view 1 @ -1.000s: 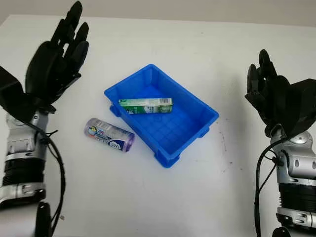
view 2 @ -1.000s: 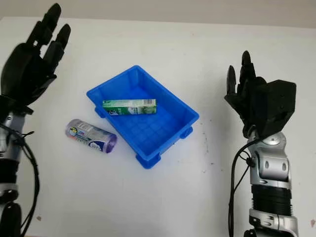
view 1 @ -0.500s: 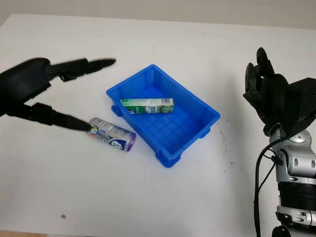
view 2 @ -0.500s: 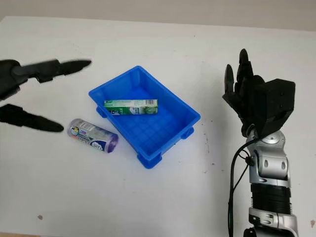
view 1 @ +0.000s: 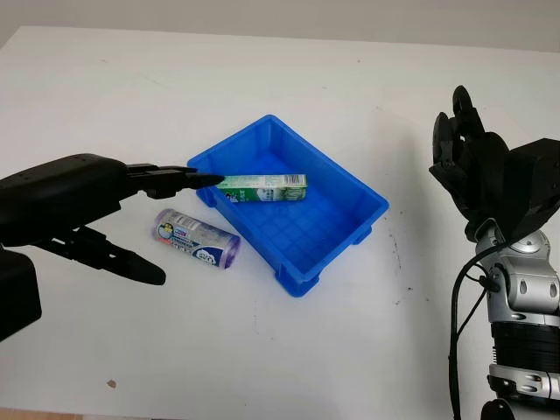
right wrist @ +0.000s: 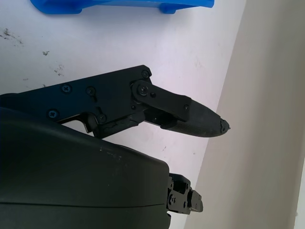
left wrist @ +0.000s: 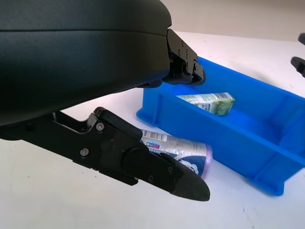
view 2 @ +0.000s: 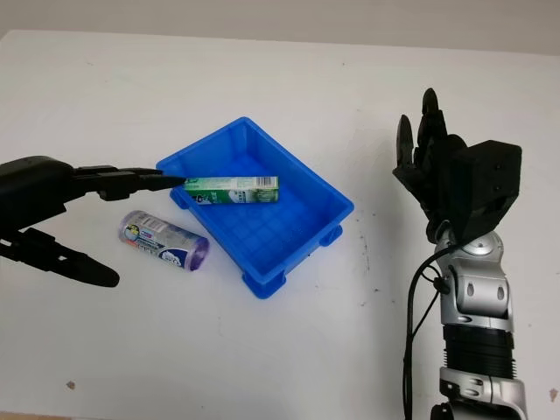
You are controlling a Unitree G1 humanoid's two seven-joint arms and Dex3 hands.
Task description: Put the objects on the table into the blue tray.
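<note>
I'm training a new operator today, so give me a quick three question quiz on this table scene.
1. True or false: the green carton lies inside the blue tray.
2. Which hand hovers by the purple-capped tube? A. left hand B. right hand
3. Fill in: the tube lies on the ____ beside the tray.

Key: 1 true. 2 A; it is open and holds nothing; the right hand is raised at the table's right. 3 table.

I see bright, even overhead light on the white bench (view 1: 289, 350); shadows soft and faint. Mild glare on the glossy blue plastic tray (view 1: 350, 188). In my left wrist view, the close black left hand (left wrist: 143, 162) is slightly soft.
</note>
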